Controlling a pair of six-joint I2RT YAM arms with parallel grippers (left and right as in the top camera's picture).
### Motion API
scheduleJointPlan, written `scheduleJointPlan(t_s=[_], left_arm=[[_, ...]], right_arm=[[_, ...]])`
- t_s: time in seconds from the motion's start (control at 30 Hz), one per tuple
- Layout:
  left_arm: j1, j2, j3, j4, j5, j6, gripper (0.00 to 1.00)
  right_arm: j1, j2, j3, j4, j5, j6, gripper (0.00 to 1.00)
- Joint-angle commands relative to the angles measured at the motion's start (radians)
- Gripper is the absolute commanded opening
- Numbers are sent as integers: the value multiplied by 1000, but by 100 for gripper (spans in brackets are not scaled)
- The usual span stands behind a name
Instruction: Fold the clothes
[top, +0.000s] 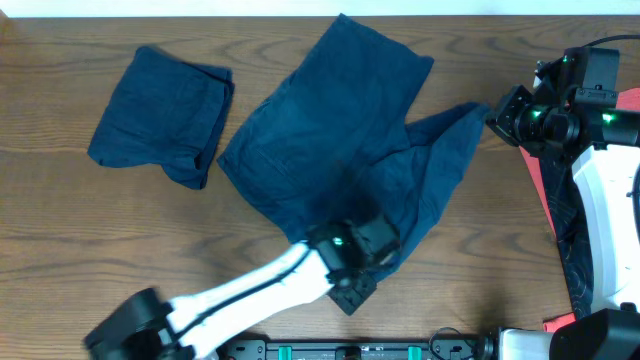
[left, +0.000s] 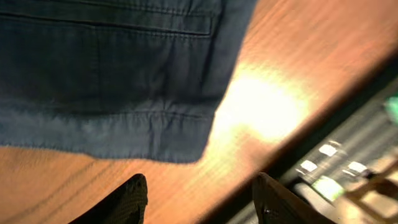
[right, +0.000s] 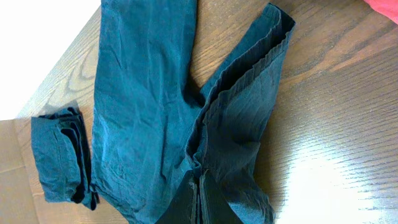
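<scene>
Two navy garments show overhead on the worktop (top: 60, 250): a folded bundle (top: 165, 118) far left, spread shorts (top: 330, 140) centre. Left wrist: left gripper (left: 199, 196) apart over bare wood, just near of the shorts' hem. Right wrist: right gripper (right: 199, 202) clamped on the shorts' gathered leg.

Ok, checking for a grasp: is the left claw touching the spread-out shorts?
Apart. Left wrist view shows bare table between the open left claw and the shorts.

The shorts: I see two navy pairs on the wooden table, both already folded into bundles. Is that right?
Not quite. Only one pair is folded into a bundle; the other pair lies spread out on the table, as the overhead view shows.
</scene>
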Motion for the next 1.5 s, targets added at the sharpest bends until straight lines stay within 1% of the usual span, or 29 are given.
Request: scheduleJointPlan(t_s=[0.0, 0.23, 0.4, 0.47, 0.5, 0.53, 0.57, 0.7, 0.83, 0.97, 1.13, 1.27, 1.33, 1.37, 1.47], left_arm=[[-13, 86, -8, 7, -75, -6, 57], [-65, 196, -8, 27, -73, 7, 57], [-68, 229, -8, 41, -179, 6, 57], [-68, 232, -8, 50, -185, 11, 38], [-68, 231, -8, 48, -184, 10, 23], [-68, 229, -6, 39, -184, 10, 13], [-68, 227, -4, 29, -182, 9, 7], [-68, 183, 20, -11, -110, 2, 6], [-68, 83, 50, -36, -12, 2, 6], [-68, -75, 59, -51, 85, 2, 6], [-68, -289, 59, -93, 215, -6, 6], [-69, -411, 58, -134, 202, -60, 6], [-69, -439, 57, -147, 159, -92, 6], [-68, -443, 57, -158, 133, -108, 6], [-68, -437, 53, -227, -37, -236, 6]], right_arm=[[0, -15, 11, 2, 8, -16, 1], [0, -15, 11, 2, 11, -16, 1], [0, -15, 11, 3, 11, -16, 1], [-1, -15, 11, 3, 11, -16, 1], [-1, -15, 11, 3, 11, -16, 1], [-1, -15, 11, 5, 11, -16, 1], [-2, -15, 11, 6, 13, -16, 1], [-8, -15, 12, 17, 71, -17, 1], [-42, -19, 12, 9, 89, -12, 1], [-107, -42, 12, -14, 89, 3, 1], [-206, -126, 12, -27, 89, 3, 1], [-230, -196, 12, 3, 83, 3, 1], [-211, -201, 12, 47, 43, 2, 1], [-198, -197, 12, 69, 26, 2, 1], [-126, -163, 12, 156, 19, 3, 1]])
